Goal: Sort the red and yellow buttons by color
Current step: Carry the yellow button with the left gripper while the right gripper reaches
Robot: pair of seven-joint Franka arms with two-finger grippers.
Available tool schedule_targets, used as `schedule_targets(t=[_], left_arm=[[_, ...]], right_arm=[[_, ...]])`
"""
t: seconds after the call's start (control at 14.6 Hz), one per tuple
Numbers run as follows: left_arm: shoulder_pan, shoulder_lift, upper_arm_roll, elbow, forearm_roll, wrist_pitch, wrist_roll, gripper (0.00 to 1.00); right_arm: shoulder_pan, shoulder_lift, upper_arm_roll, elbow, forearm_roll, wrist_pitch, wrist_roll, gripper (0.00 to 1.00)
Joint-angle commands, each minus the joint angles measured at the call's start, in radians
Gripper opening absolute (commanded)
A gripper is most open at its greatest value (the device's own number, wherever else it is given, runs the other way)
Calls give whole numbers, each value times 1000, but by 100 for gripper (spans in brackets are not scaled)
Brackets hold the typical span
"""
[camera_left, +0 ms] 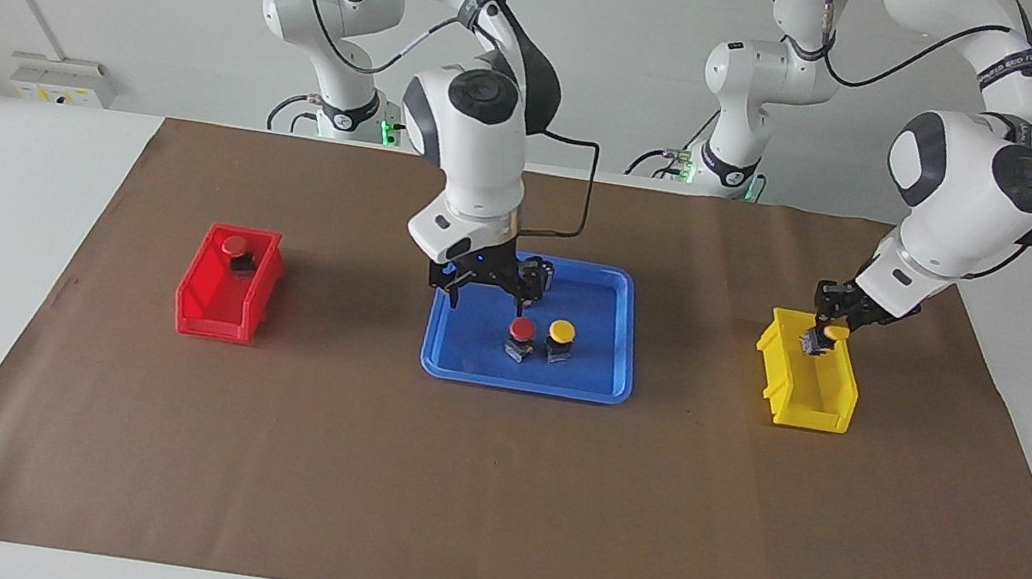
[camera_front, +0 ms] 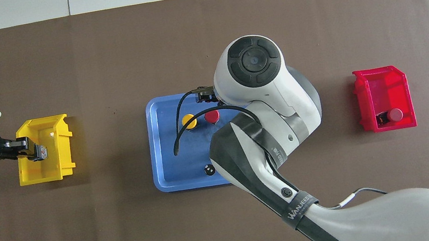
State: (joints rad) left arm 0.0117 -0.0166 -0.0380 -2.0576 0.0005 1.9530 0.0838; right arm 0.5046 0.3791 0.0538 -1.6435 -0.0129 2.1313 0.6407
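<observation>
One red button point(camera_left: 233, 246) point(camera_front: 392, 115) lies in the red bin point(camera_left: 209, 317) point(camera_front: 380, 82). A second red button point(camera_left: 521, 330) point(camera_front: 212, 116) and a yellow button point(camera_left: 562, 331) point(camera_front: 189, 121) stand side by side in the blue tray point(camera_left: 523, 386) point(camera_front: 157, 148). My right gripper point(camera_left: 487, 298) hangs open over the tray, well above the red button there, and holds nothing. My left gripper point(camera_left: 824, 325) point(camera_front: 32, 149) is shut on another yellow button point(camera_left: 835, 331), low over the yellow bin point(camera_left: 807, 411) point(camera_front: 41, 175).
A small dark cylinder point(camera_front: 208, 169) stands in the tray near its edge toward the robots. In the overhead view the right arm covers much of the tray. Brown paper covers the table between the tray and both bins.
</observation>
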Motion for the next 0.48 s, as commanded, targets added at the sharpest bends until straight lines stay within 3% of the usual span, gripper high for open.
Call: schedule_targets(t=[0.0,0.27,0.34,0.41], left_arm=[[27,-43,-11,-123,16,114,39,2],[17,-19,-11,-187,16,224,18,3],[19,-14,-11,-188,16,230,21,5],[24,-5,-11,-188,16,233,25,15]], right_arm=[[33,24,-5,2,-10,32,51,99],[52,35,-5,-76,-50,84,56,93],[52,32,-5,-85,-50,85,54,91],[52,32,-5,-88,-51,87,54,90]])
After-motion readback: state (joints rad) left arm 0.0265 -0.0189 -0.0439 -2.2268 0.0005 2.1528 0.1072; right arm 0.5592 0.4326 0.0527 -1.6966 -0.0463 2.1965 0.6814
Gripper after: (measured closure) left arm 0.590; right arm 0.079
